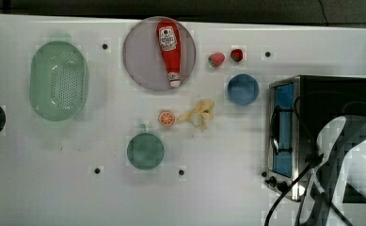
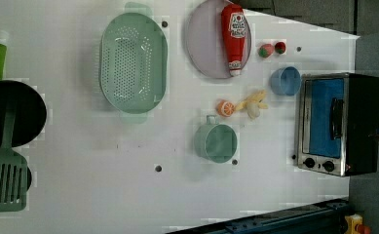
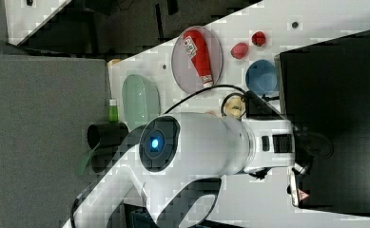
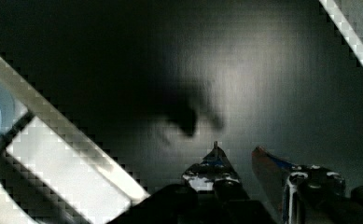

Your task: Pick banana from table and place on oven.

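Top view has the banana (image 1: 198,114) lying untouched on the table (image 1: 53,188) beside the orange slice (image 1: 166,118), while my gripper (image 4: 237,161), fingers slightly apart and pinching nothing, hangs over the oven (image 1: 333,92) top, so pick and place both remain.
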